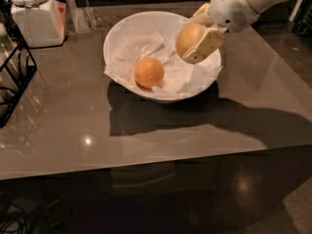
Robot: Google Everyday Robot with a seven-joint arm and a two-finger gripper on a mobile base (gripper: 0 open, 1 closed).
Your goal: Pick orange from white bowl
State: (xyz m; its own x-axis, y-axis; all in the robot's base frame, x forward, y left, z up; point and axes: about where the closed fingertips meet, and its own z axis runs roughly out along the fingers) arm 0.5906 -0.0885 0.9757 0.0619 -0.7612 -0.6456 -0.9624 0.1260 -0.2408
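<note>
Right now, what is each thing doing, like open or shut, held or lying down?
gripper: shut on the orange, above the right side of the white bowl.
orange: held clear of the bowl.
white bowl: upright, lined with paper.
brighter fruit: lying loose on the paper.
jar: lid on.

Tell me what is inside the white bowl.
Crumpled white paper lines the white bowl, with a brighter orange fruit on it. The gripper holds the orange above the right side. The paper hides the bowl's floor.

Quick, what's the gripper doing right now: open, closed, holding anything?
Gripper: closed on the orange, holding it over the right side of the white bowl.
</note>
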